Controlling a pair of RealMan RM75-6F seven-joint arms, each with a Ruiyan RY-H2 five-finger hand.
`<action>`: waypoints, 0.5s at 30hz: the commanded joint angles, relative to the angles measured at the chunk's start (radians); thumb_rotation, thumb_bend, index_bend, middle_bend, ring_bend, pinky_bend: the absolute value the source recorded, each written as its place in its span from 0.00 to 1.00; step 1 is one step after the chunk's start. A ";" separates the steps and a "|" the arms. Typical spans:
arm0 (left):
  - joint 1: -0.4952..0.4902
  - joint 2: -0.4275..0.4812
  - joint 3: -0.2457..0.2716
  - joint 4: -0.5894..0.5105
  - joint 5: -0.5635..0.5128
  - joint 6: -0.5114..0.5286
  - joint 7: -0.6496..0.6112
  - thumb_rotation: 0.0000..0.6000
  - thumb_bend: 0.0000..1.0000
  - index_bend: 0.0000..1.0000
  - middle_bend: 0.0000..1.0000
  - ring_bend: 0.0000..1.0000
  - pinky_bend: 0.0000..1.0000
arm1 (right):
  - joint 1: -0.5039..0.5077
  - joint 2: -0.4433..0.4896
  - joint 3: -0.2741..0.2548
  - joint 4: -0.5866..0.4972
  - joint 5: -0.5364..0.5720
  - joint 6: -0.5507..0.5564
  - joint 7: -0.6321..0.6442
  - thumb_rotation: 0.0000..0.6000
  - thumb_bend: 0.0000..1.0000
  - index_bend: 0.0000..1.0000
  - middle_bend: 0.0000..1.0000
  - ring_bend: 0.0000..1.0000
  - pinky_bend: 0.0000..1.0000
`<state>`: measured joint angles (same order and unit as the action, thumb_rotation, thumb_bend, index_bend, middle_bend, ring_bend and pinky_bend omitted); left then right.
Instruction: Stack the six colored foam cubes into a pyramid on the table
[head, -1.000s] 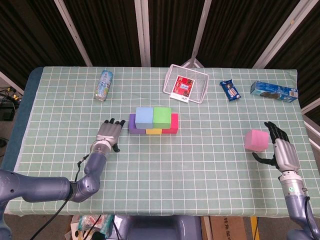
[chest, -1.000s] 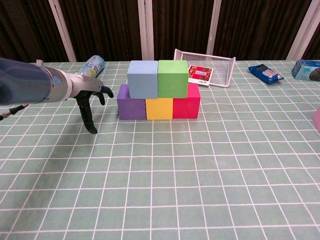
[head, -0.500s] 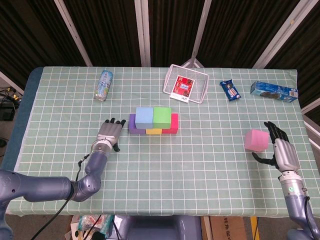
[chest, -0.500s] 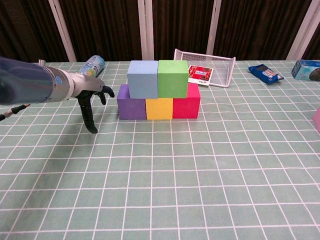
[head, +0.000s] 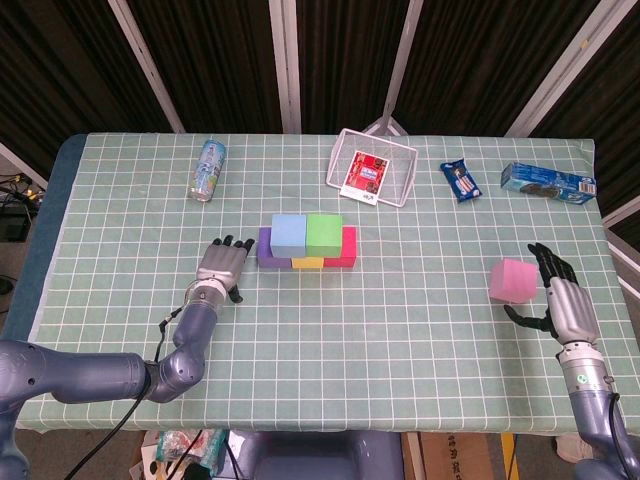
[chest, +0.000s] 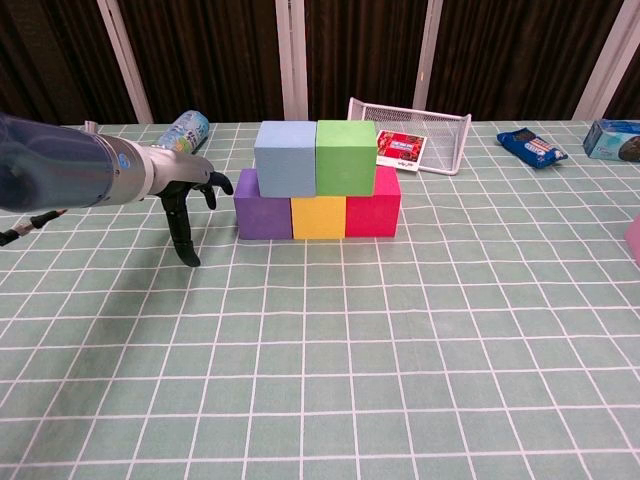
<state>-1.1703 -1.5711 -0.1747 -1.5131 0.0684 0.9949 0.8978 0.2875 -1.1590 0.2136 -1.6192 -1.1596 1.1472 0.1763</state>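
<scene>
Five cubes stand stacked, the pink cube at three o'clock looks light, squashy, best pinched across opposite faces by the empty, spread right hand.

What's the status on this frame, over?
Left robot hand open beside purple cube. Right robot hand open, next to pink cube. Five cubes stacked, top spot empty. Nothing blocking.

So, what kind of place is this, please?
Probably a robot lab or test cell, not a home: a table under a gridded green cloth, dark curtains on metal poles behind, and staged props such as foam cubes and a wire basket.
</scene>
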 joint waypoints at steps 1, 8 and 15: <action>0.001 -0.002 0.000 0.002 -0.001 -0.001 0.001 1.00 0.17 0.01 0.12 0.01 0.11 | 0.000 0.000 -0.001 0.000 -0.001 0.000 -0.001 1.00 0.27 0.00 0.00 0.00 0.00; 0.000 -0.007 -0.002 0.009 0.001 -0.004 0.003 1.00 0.17 0.01 0.12 0.01 0.11 | 0.000 0.000 -0.001 -0.002 0.000 0.000 -0.002 1.00 0.27 0.00 0.00 0.00 0.00; 0.000 -0.013 -0.003 0.010 0.007 -0.004 0.003 1.00 0.17 0.01 0.11 0.01 0.11 | 0.000 0.001 -0.001 -0.003 0.000 0.000 -0.002 1.00 0.27 0.00 0.00 0.00 0.00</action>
<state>-1.1700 -1.5842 -0.1776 -1.5026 0.0756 0.9908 0.9005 0.2876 -1.1585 0.2126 -1.6215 -1.1596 1.1471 0.1742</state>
